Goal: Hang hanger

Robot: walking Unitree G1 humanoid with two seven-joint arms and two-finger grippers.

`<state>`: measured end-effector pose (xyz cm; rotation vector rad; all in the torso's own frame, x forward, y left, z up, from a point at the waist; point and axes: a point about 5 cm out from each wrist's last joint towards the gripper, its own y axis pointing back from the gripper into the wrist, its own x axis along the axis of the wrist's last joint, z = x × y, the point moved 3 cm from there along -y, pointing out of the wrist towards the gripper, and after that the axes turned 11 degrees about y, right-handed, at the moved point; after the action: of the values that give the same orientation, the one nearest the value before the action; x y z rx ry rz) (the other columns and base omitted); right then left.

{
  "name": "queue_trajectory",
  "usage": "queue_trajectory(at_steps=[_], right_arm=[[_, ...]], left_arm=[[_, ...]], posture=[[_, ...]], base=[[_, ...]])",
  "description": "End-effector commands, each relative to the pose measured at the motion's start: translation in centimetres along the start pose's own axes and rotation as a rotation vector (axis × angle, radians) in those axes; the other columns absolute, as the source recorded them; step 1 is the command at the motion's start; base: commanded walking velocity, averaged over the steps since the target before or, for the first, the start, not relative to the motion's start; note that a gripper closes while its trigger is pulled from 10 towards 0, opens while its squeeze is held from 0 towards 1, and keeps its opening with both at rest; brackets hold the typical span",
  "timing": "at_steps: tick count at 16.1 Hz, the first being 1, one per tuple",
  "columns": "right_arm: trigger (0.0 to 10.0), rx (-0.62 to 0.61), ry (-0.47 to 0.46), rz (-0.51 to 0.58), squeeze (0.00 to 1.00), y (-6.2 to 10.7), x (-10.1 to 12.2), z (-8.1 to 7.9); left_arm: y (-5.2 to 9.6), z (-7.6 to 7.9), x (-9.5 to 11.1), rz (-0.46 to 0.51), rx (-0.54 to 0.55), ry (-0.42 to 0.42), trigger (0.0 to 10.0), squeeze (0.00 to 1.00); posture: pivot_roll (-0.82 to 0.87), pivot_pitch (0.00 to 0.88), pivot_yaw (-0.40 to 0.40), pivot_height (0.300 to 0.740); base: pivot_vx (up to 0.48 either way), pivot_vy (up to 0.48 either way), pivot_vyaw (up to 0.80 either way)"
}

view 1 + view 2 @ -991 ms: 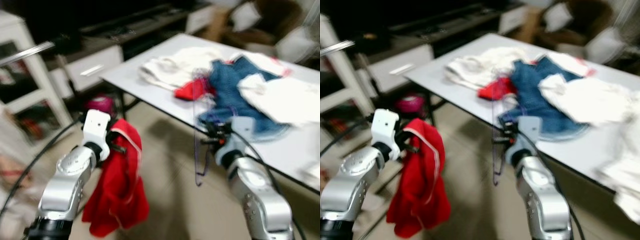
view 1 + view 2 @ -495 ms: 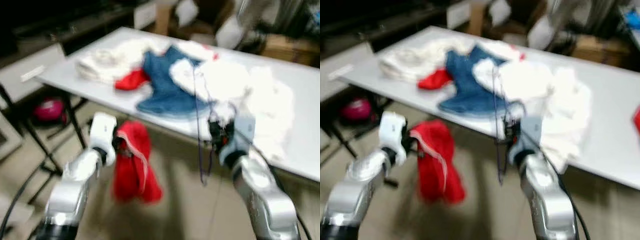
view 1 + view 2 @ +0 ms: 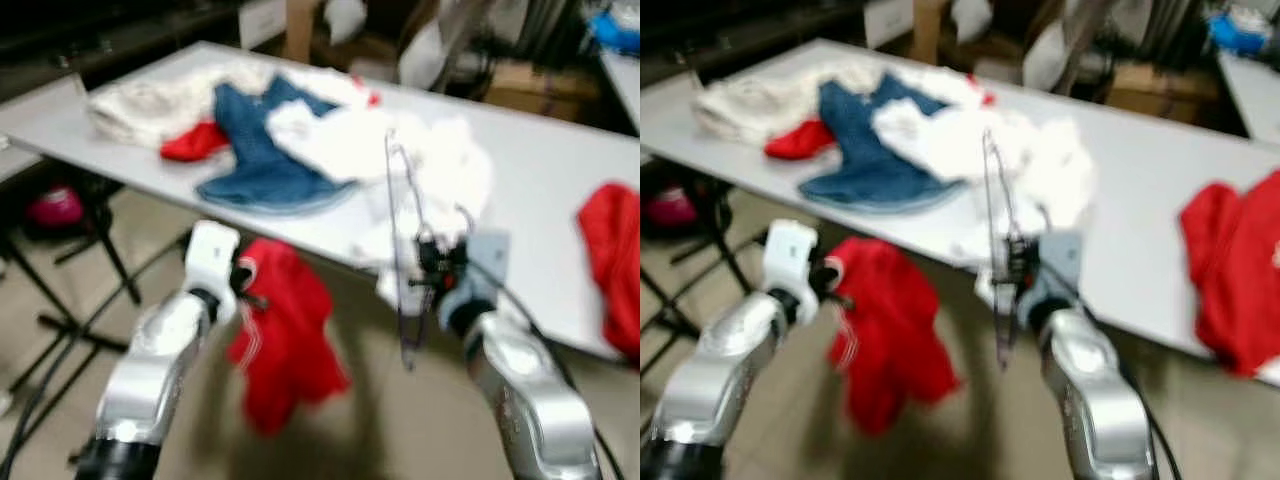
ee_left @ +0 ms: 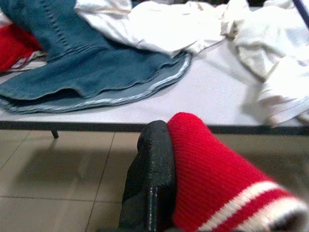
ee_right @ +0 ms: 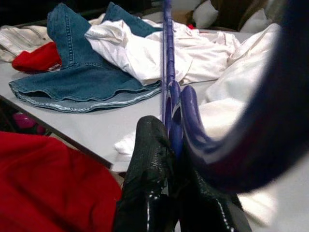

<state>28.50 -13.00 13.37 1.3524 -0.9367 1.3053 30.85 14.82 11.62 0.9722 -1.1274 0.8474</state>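
**Hanger held upright before table**

My left gripper pinches a dangling red garment. My right gripper clamps the purple hanger, long axis vertical, at the grey table's near edge.

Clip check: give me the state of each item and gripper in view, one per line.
Left gripper: shut on the red garment.
Red garment: hanging from the left gripper, off the table.
Right gripper: shut on the hanger.
Hanger: purple, held upright, not hung.
Denim garment: lying flat on the table.
White clothes: piled, crumpled.
Table: strewn with clothes.
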Motion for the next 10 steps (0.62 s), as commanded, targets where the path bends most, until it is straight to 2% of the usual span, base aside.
queue_trajectory(at_steps=[1, 4, 8, 10], right_arm=[[10.0, -0.032, 0.008, -0.002, 0.00, 0.20, 0.12, 0.85], [10.0, -0.049, -0.001, -0.011, 0.00, 0.38, -0.07, 1.16], [10.0, -0.078, 0.010, -0.019, 0.00, 0.75, -0.13, 1.54], [10.0, -0.065, 0.041, -0.028, 0.00, 0.80, -0.11, 1.59]], left_arm=[[-0.14, 0.55, 0.68, 0.029, -0.019, 0.018, 10.0, 0.00], [-0.31, 0.59, 0.74, 0.032, -0.030, 0.012, 10.0, 0.00], [-0.63, 0.89, 0.39, 0.017, -0.039, 0.005, 10.0, 0.00], [-0.72, 1.02, 0.38, 0.020, -0.043, 0.004, 10.0, 0.00]], posture=[[-0.08, 0.000, 0.005, 0.740], [-0.09, 0.000, 0.016, 0.740], [-0.11, 0.000, 0.028, 0.740], [-0.12, 0.000, 0.025, 0.740]], base=[[0.000, 0.469, -0.55], [0.000, 0.475, -0.80], [0.000, 0.000, -0.72], [0.000, 0.000, 0.00]])
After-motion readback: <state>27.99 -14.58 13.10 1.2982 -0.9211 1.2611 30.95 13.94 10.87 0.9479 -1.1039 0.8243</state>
